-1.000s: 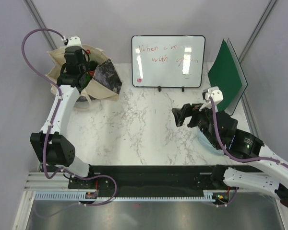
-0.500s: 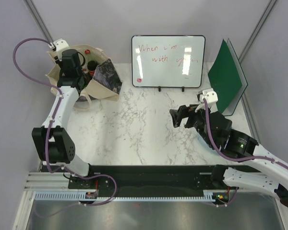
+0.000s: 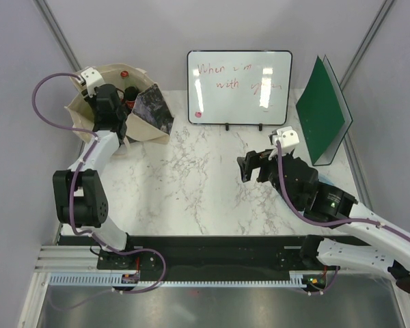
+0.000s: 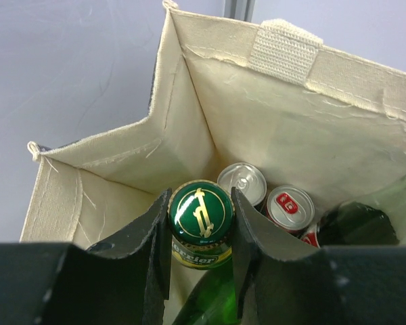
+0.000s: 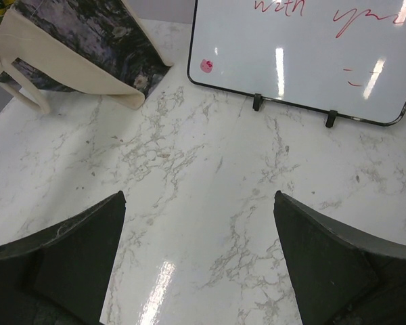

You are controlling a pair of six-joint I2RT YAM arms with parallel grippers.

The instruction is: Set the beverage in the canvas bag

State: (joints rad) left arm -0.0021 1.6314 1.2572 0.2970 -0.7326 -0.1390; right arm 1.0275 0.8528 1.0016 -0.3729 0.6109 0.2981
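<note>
The canvas bag [image 3: 140,126] stands open at the table's back left, with a black print on its right side; it also shows in the right wrist view [image 5: 68,68]. In the left wrist view I look down into the bag [image 4: 291,135]. My left gripper [image 4: 200,237] is inside its mouth, shut on the neck of a green glass bottle [image 4: 201,210] with a green and gold cap. In the top view the left gripper [image 3: 113,109] sits over the bag's left half. My right gripper [image 3: 249,167] is open and empty above the bare marble [image 5: 199,196].
Inside the bag are a silver can [image 4: 241,183], a red can [image 4: 290,207] and a dark green bottle [image 4: 358,223]. A whiteboard [image 3: 239,87] stands at the back centre. A green folder [image 3: 322,113] leans at the back right.
My left wrist has shifted over the bag, first to the left, then back a little and lower. My right gripper has drifted left towards the table's middle, still open.
</note>
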